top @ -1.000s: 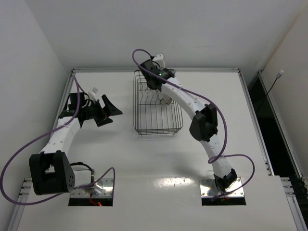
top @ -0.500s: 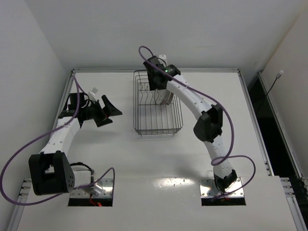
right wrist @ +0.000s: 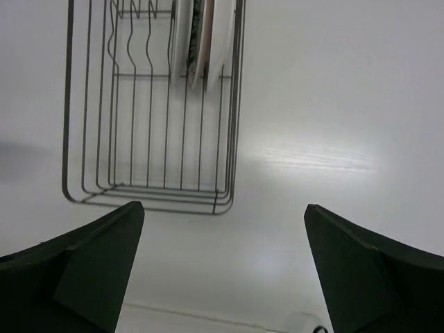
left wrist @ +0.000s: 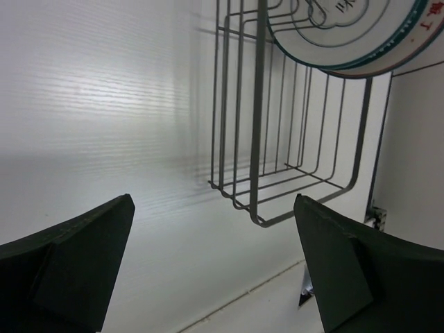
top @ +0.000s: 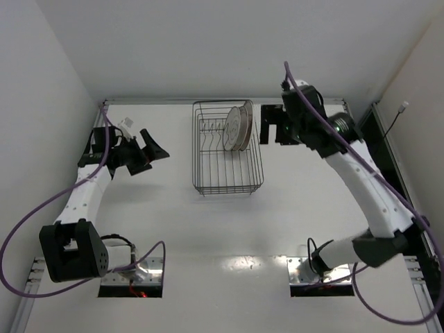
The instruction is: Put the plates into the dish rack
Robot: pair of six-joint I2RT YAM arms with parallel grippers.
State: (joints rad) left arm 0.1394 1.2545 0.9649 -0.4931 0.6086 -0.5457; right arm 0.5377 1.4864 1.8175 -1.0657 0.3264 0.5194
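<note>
1. Table [top: 208,236], near zone: in the overhead view no plate shows anywhere outside the rack.
2. Left gripper [left wrist: 213,208]: jaws spread wide; nothing between them; it hangs to the left of the dish rack [top: 208,166], well apart from it.
3. Right gripper [right wrist: 223,208]: jaws spread wide; nothing held; it hangs to the right of the rack's far end, apart from the wire.
4. Plates [top: 238,126]: standing on edge at the far right end of the rack; packed close together; the teal-rimmed one faces left; the count reads as three, though the edges overlap.
5. Judgement: loading appears complete; only parking the arms seems left.
</note>
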